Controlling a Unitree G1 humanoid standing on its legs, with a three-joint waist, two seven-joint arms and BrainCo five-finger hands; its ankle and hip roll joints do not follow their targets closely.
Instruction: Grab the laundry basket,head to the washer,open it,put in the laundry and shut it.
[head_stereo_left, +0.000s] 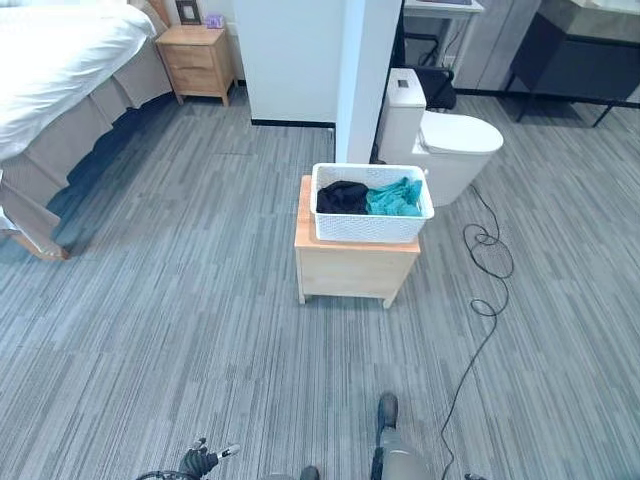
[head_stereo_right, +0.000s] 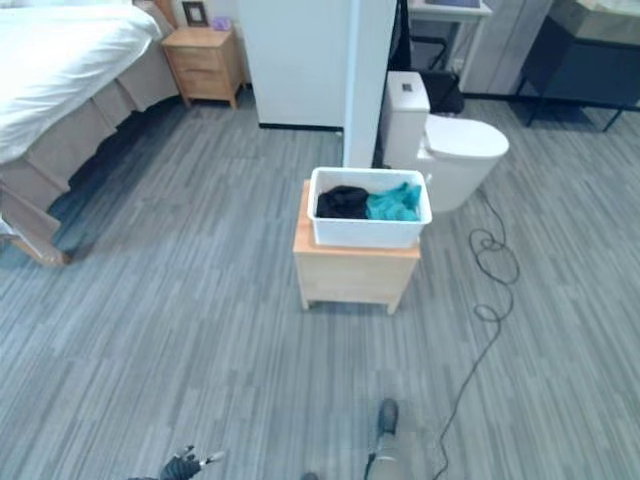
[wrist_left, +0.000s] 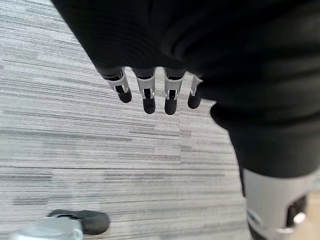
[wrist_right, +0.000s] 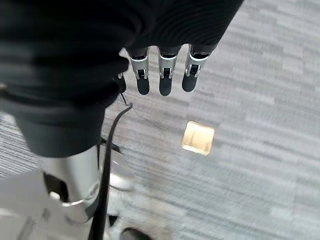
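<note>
Left eye view: basket waits ahead, both hands empty

Left eye view, nearest first, taking the small wooden table (head_stereo_left: 352, 262) as the landmark. Well short of the table, at the near edge of the floor, the left hand (head_stereo_left: 198, 461) hangs low with its fingers loosely spread and nothing in it; its wrist view shows the fingers (wrist_left: 148, 95) straight and pointing down at bare grey carpet. The right hand (wrist_right: 162, 75) in its own wrist view is the same: fingers straight, relaxed, holding nothing, above carpet with a small brass-coloured floor plate (wrist_right: 198, 137).

On top of the table sits the laundry basket (head_stereo_left: 370, 226), a white perforated plastic tub, upright and square to the table top. Inside it lie a black garment (head_stereo_left: 342, 197) on the left and a teal garment (head_stereo_left: 394, 198) on the right, piled no higher than the rim.

Judged from this, the basket should be light and fairly stiff, though thin plastic walls may flex if squeezed at one spot. The smooth sides look slippery, so the best hold is probably under the rolled rim on the two short ends, one hand each. The clothes are soft and loose and could spill if the basket tips.

Just beyond the table stand a white toilet (head_stereo_left: 440, 145) and a white wall column (head_stereo_left: 358, 70); farther off to the left are a bed (head_stereo_left: 60, 70) and a nightstand (head_stereo_left: 198, 60). I cannot make out a washer
</note>
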